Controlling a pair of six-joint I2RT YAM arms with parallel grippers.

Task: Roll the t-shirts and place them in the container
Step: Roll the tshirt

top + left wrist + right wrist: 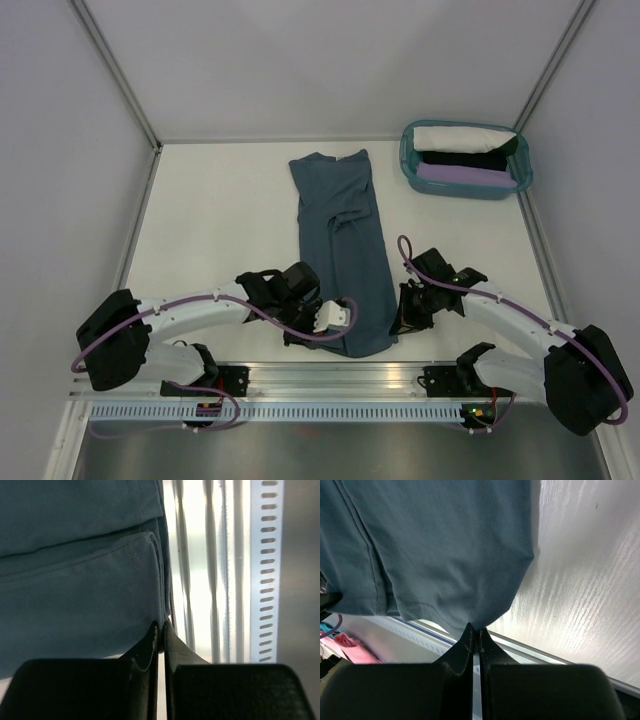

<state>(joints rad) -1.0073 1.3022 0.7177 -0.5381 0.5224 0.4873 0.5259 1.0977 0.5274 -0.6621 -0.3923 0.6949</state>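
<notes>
Left wrist view first. Left gripper (161, 630), bottom centre: jaws squeezed together with no gap to speak of, nipping the hemmed edge of the slate-blue t-shirt (75, 595). One shirt here, filling the left half of the frame, doubled over in at least two layers, its upper reaches cut off by the frame edge. To the right, one ribbed metal rail (200, 555) under heavy glare, then one slotted strip (267, 570).

Over to the right wrist view. Right gripper (475, 632), bottom centre: jaws closed tight as well, pinching a corner of the same shirt, with the cloth pulled to a point at the tips. Fabric across the upper left, pale table (585, 570) on the right. Lower left, a pink scrap (352, 647), cut off and impossible to identify.

Up to the top view. One shirt, lying lengthwise as a narrow strip down the middle of the table. Two grippers at its lower end, one at each corner, fingertips hidden beneath wrists and cloth. Upper right: one teal basket (470, 192) with three bundles inside: white bundle (460, 138), black bundle (470, 157), lilac bundle (455, 173), each only partly visible.
</notes>
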